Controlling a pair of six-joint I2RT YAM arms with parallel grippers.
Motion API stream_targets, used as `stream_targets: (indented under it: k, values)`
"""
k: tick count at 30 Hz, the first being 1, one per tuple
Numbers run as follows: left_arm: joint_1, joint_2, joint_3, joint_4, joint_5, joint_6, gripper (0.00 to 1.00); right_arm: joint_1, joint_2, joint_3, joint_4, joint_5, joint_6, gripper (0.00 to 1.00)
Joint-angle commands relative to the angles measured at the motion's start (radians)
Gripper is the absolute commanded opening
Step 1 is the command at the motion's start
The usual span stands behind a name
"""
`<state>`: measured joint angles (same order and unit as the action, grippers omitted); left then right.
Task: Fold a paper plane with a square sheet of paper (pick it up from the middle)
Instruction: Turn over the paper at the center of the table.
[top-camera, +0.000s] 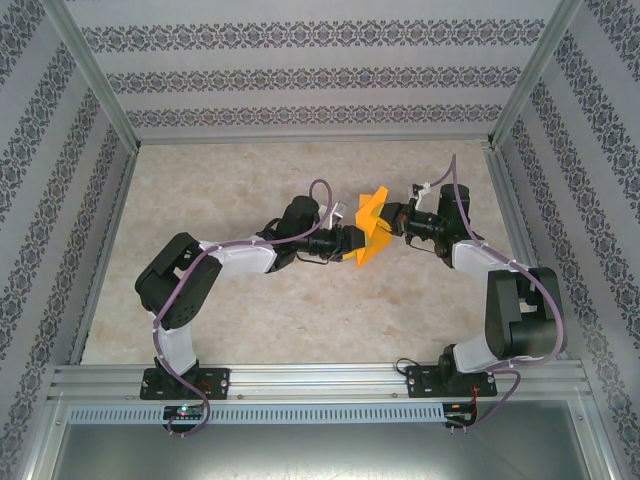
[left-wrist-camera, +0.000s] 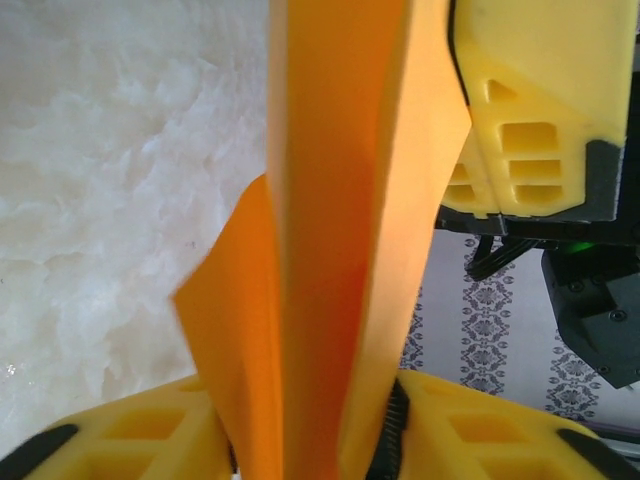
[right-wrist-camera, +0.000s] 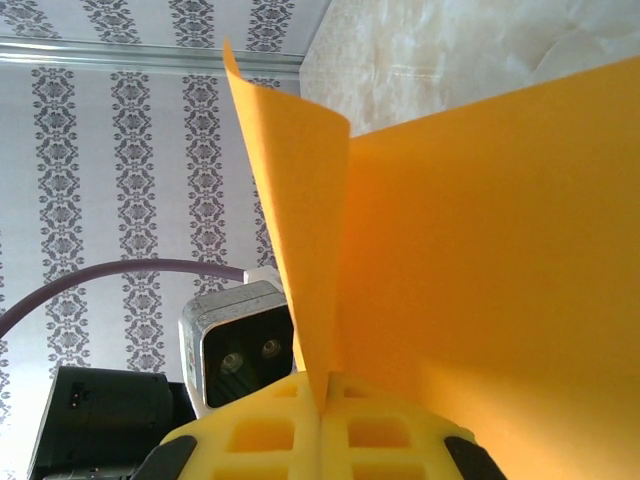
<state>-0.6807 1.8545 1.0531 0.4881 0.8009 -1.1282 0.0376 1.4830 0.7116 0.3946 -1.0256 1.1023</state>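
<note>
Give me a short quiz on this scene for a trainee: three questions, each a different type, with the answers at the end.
1. True or false: the orange paper lies flat on the table.
2. Multiple choice: the right tool is A) open and empty, B) shut on the paper, C) resting on the table.
3. Short answer: what colour are the fingers of both tools?

Key
1. False: it is up in the air between the left tool and the right tool.
2. B
3. Yellow
</note>
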Motion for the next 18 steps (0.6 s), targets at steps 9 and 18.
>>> stream_targets:
  k: [9,18]
  values:
    - [-0.002,-0.03,0.034,-0.02,-0.001,0.057,0.22,-0.001,-0.023,0.003,0.033,-0.001,0.004,0.0]
    - [0.006,-0.052,0.029,-0.037,0.007,0.068,0.21,-0.012,0.001,-0.004,0.01,0.008,-0.038,0.0]
